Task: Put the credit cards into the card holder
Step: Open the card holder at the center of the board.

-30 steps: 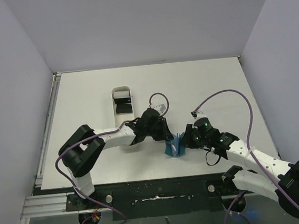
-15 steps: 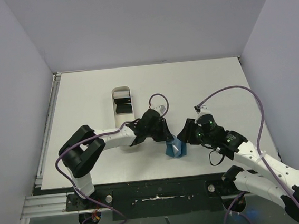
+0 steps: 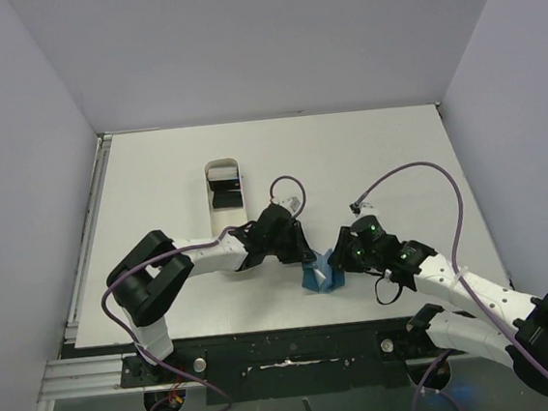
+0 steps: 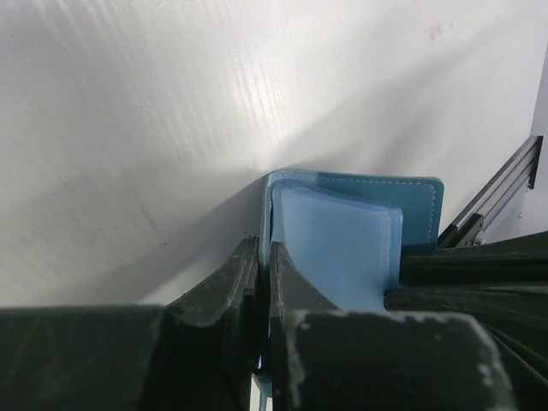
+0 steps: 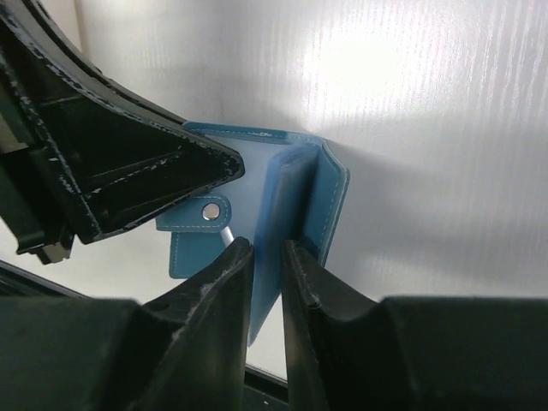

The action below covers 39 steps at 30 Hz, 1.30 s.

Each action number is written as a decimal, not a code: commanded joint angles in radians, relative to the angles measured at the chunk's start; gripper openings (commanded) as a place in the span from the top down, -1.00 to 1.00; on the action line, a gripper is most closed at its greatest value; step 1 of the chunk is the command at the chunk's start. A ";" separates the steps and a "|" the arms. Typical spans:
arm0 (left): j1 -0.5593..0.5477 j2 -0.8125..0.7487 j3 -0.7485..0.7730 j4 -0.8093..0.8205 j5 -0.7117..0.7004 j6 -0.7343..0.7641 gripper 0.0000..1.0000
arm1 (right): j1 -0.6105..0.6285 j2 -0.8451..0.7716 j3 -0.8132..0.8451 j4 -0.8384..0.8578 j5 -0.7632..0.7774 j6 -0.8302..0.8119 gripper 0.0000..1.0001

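Observation:
The teal-blue card holder (image 3: 321,273) stands half open on the table between both arms. My left gripper (image 3: 307,257) is shut on the edge of its outer panel (image 4: 265,205), the pale inner sleeve (image 4: 342,240) just to the right of the fingers. My right gripper (image 3: 337,262) comes in from the other side; in the right wrist view this gripper (image 5: 267,250) is closing on the card holder's inner flap (image 5: 287,193), with the snap tab (image 5: 195,227) to the left. A black credit card (image 3: 223,199) lies in the white tray (image 3: 207,207) at the back.
The long white tray stands behind the left arm's forearm. The table's front edge and a metal rail (image 3: 268,347) run just below the card holder. A purple cable (image 3: 417,174) loops above the right arm.
The right gripper swung a little up and back, then returned to the card holder's inner flap. The left gripper tightened on the outer panel and stayed in place.

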 commanded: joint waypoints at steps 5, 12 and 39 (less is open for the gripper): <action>-0.005 -0.061 -0.005 0.060 -0.009 -0.006 1.00 | -0.004 0.019 -0.030 0.108 0.005 -0.006 0.75; -0.005 -0.061 -0.024 0.065 -0.015 -0.010 1.00 | -0.008 -0.003 -0.074 0.183 -0.042 -0.005 0.89; -0.008 -0.206 0.027 -0.085 -0.141 0.030 0.10 | -0.054 -0.003 -0.077 0.129 -0.009 -0.030 0.95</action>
